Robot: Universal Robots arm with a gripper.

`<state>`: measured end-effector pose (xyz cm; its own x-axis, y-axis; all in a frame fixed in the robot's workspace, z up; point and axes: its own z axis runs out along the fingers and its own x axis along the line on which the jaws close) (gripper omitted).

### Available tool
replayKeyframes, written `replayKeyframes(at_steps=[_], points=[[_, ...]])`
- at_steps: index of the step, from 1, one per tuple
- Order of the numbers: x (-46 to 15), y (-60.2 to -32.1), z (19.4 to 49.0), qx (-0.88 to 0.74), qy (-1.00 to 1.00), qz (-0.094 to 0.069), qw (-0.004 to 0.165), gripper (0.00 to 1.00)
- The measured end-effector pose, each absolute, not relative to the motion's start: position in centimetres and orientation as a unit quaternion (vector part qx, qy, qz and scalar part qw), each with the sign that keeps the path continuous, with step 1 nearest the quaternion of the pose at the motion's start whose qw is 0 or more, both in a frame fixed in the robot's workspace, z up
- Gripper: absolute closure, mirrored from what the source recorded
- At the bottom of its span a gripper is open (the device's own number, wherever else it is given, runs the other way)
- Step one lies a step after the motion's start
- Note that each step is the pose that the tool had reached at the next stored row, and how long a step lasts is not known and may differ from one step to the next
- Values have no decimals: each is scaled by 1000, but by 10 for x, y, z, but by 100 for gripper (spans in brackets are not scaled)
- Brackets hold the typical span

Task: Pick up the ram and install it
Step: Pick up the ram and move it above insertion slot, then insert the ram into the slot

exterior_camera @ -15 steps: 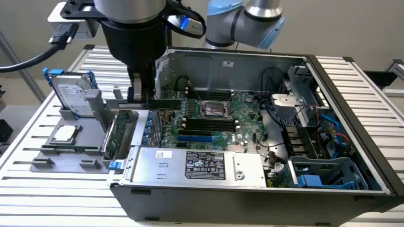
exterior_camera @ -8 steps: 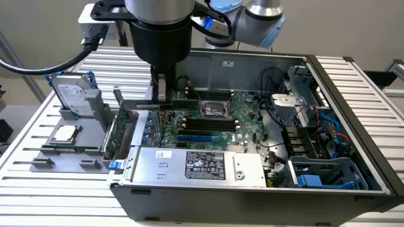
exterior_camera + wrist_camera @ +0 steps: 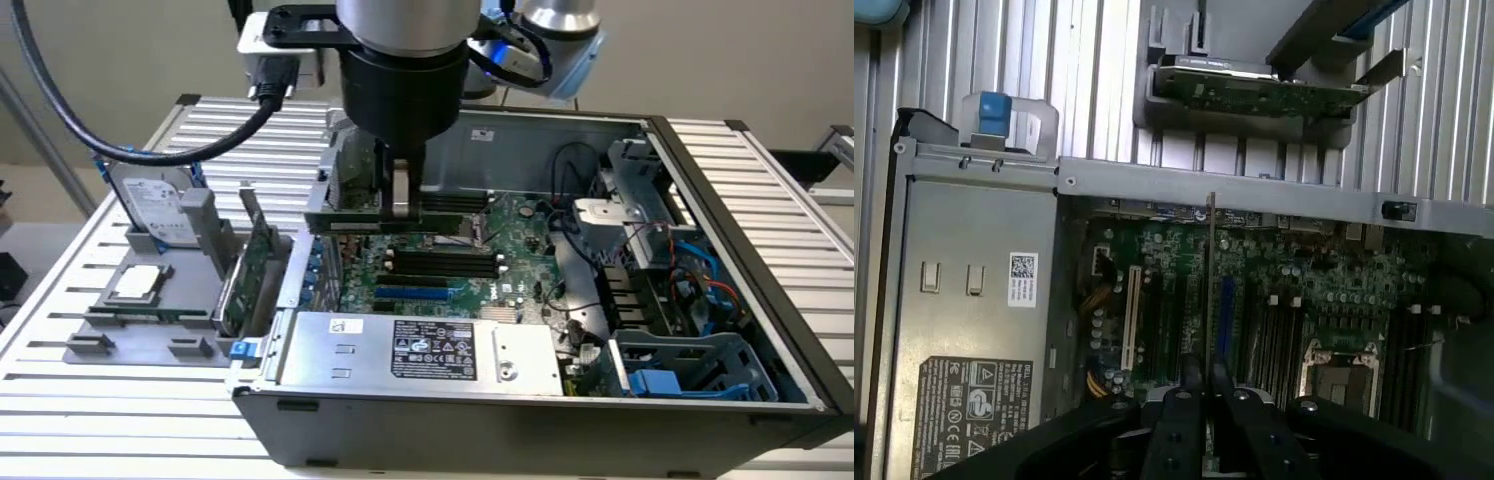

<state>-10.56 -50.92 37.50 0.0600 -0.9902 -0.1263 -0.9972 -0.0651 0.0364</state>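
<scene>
My gripper (image 3: 403, 212) hangs above the open computer case (image 3: 747, 210), shut on the ram (image 3: 360, 220). The ram is a long thin green stick held level, well above the motherboard (image 3: 514, 225). The black memory slots (image 3: 434, 262) lie below it. In the wrist view the ram (image 3: 1211, 280) shows edge-on as a thin vertical line rising from between the black fingers (image 3: 1184, 400), over the motherboard (image 3: 1324, 290) and between its slots.
A grey power supply (image 3: 414, 350) fills the case's front. Cables and drive cages (image 3: 667, 290) crowd the exterior view's right. Outside the case, a grey fixture (image 3: 147, 320) holds a tall expansion card (image 3: 254, 265) and a hard drive (image 3: 147, 200).
</scene>
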Motion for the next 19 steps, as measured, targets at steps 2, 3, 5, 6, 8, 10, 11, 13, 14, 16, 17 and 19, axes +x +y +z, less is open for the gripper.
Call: replayKeyframes(at_steps=[2,3,5,6,8,10,11,13,14,16,17,19], points=[[-92,-509,373,-727,683,60,29,100],[-88,-509,372,-727,683,60,29,100],[-79,-508,369,-727,683,61,28,100],[-74,-508,368,-727,683,61,28,100],[-65,-506,365,-727,683,61,28,100],[-56,-502,361,-727,683,61,28,100],[-52,-499,359,-727,683,61,28,100],[-46,-492,356,-727,683,61,28,100],[-44,-489,354,-727,683,61,28,100],[-41,-481,350,-727,683,61,28,100],[-40,-477,348,-727,683,61,28,100],[-38,-469,345,-727,683,61,28,100]])
